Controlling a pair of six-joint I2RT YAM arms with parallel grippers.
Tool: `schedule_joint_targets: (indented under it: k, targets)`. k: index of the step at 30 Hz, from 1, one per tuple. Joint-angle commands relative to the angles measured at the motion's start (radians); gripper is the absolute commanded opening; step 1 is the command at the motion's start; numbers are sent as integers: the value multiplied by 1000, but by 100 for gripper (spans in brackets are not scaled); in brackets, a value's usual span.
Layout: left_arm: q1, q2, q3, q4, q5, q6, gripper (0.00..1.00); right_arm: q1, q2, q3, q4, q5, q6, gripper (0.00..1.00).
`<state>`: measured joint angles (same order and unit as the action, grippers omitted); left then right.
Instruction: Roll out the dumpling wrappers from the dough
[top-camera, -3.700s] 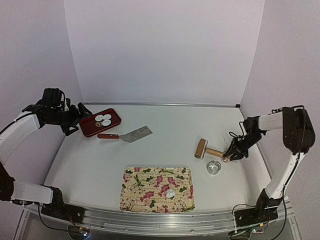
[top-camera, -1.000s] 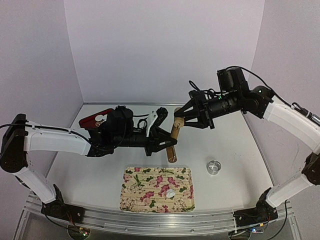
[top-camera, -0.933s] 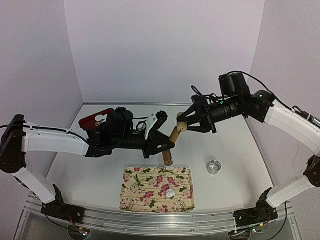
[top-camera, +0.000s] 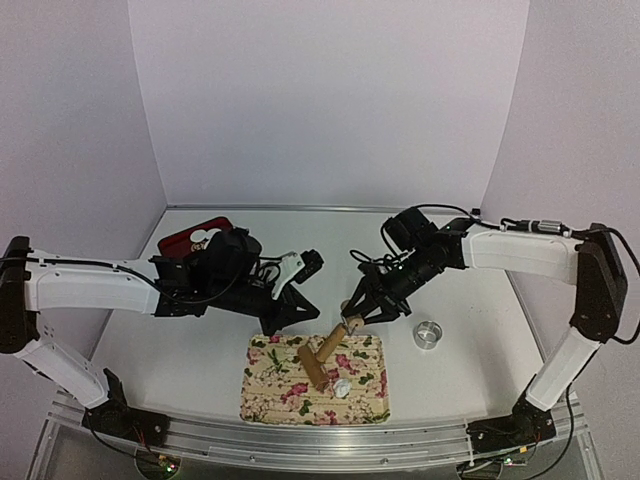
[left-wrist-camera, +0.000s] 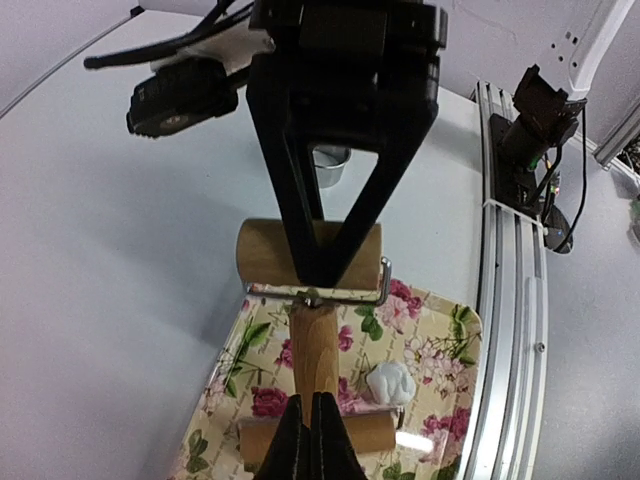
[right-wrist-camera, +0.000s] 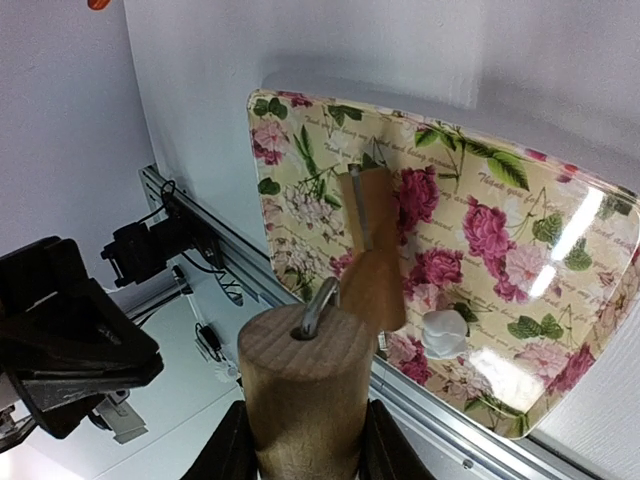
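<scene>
Lab rig: white enclosure walls (top-camera: 320, 100), aluminium rail (top-camera: 300, 435).

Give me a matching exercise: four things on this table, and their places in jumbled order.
Things:
1 rolling pin
2 dough lump
3 metal ring
4 dumpling wrappers

Places:
A in the red tray, back left
B on the bare table, right of the floral tray
C in the right gripper
D lying on the floral tray

Pairs: 1-C, 2-D, 3-B, 4-A

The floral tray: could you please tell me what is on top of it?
The rolling pin rests its lower roller on the floral tray, with the dough lump beside it. Anything beneath the roller is hidden.
</scene>
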<state>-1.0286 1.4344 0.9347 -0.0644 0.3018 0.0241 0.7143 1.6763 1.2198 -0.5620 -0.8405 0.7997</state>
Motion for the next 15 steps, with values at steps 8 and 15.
schedule_joint_targets:
  k: [8,15]
  targets:
    - [-4,52,-96,167,-25,-78,7,10,110,84,51,-38,-60,7]
    - [-4,-103,-246,309,-80,-262,69,11,80,132,101,-73,-16,0]
